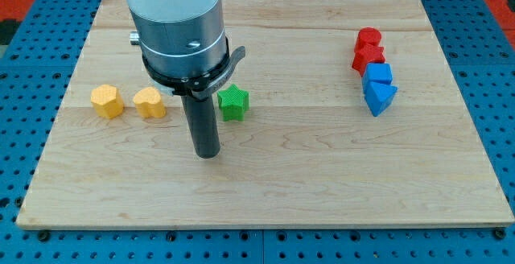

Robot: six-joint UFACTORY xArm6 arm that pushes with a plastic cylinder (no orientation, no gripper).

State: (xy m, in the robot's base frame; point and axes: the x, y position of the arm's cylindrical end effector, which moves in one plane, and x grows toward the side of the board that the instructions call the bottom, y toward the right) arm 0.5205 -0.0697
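My tip [208, 154] rests on the wooden board [273, 191], touching no block. The green star block [233, 102] lies nearest, just up and to the view's right; two orange blocks [107, 101] [150, 102] sit to its left.

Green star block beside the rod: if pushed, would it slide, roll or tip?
The green star block sits low and flat on the wooden board, so it probably slides rather than tips. Its points may make it turn. My tip stands apart, below and to its left in the view.
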